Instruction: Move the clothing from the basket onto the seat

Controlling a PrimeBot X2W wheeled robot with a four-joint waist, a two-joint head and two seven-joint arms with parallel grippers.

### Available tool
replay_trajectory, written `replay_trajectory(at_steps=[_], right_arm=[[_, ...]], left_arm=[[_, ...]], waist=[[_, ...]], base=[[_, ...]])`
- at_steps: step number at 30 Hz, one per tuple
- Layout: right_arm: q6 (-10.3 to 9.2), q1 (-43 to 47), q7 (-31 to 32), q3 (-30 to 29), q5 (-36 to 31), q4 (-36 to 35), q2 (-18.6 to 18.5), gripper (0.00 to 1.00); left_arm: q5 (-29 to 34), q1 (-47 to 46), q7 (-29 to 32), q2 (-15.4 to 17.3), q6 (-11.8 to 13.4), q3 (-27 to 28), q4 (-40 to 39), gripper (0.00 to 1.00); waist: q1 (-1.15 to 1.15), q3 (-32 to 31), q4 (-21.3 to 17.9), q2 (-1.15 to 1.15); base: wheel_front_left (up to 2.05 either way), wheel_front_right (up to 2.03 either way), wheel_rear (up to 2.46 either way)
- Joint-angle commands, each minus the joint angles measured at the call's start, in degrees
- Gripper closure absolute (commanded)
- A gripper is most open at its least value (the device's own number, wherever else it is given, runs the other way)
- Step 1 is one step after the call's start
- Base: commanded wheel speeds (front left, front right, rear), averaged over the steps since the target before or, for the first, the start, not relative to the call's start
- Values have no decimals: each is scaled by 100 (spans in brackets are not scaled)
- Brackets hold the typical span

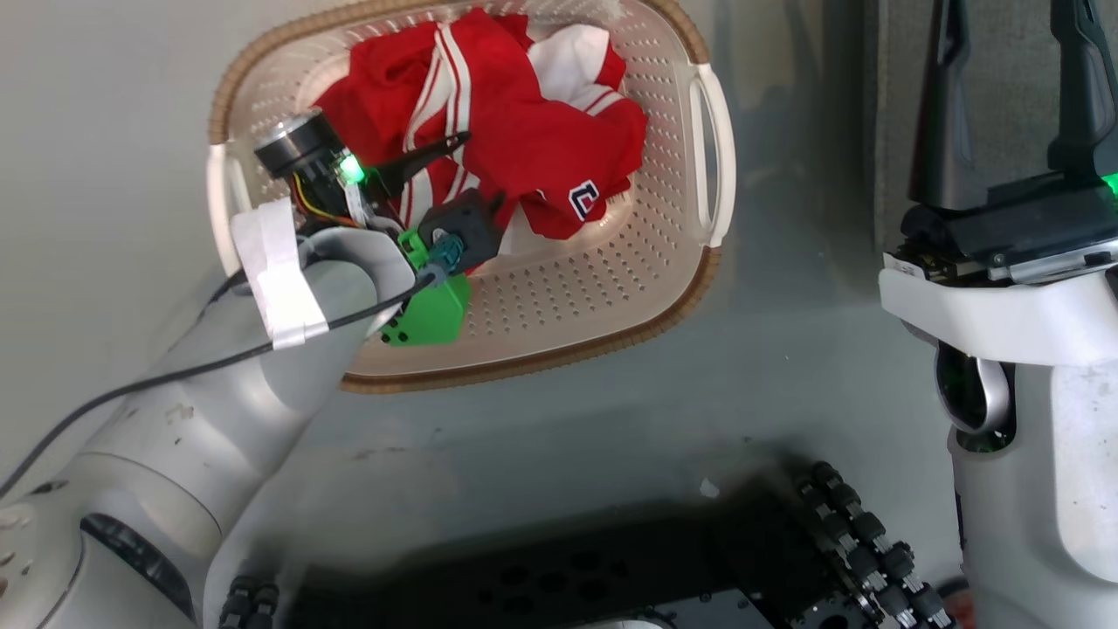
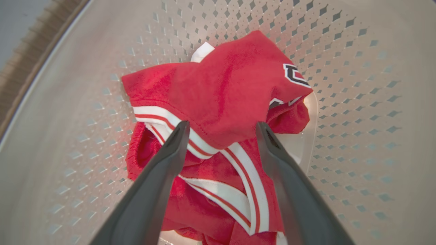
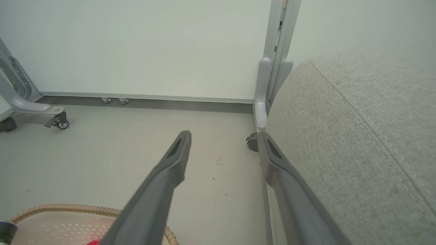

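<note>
The left end effector (image 2: 222, 126) had its two long dark fingers spread wide and held nothing. It was poised over the crumpled red sports-jersey clothing with white stripes (image 2: 221, 98). The clothing lay inside the small oval cream perforated plastic basket with a brown woven-look rim (image 2: 340, 102), on the grey floor (image 3: 102, 153). A good grip probably meant sinking onto the raised striped fold between the fingers, then closing on several layers. Farther right, the right end effector (image 3: 223, 135) was open and empty beside the large grey woven-fabric seat (image 3: 357, 136).
</note>
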Motion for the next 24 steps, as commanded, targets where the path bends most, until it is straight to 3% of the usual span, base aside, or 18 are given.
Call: replay_trajectory(at_steps=[1,9,13,14,15,16,24], right_arm=[[1,-130,-18,58,-41,-62,-5,0],[1,-181,-18,286,112,-129,-7,0],[1,-191,-18,378,177,-159,-8,0],[1,-180,-18,391,188,-168,-7,0],[1,-171,-18,400,205,-170,-7,0],[1,-160,-18,414,212,-166,-6,0],[1,-72,-18,378,238,31,-9,0]], left_arm=[[112,-172,-4,25,1,-36,120,0],[465,-527,-4,14,156,-319,660,0],[526,-634,-4,61,465,-310,665,0],[517,-633,-3,76,524,-297,662,41],[500,-643,-3,73,564,-280,623,75],[505,-647,-4,72,611,-282,567,100],[183,-203,-3,-22,832,-13,291,100]], waist=[[-1,375,-265,0],[-1,523,-445,0],[-1,586,-524,0],[-1,594,-530,0],[-1,597,-532,0],[-1,592,-533,0],[-1,143,-409,0]], base=[[0,0,0],[0,0,0],[0,0,0],[0,0,0],[0,0,0],[0,0,0],[0,0,0]])
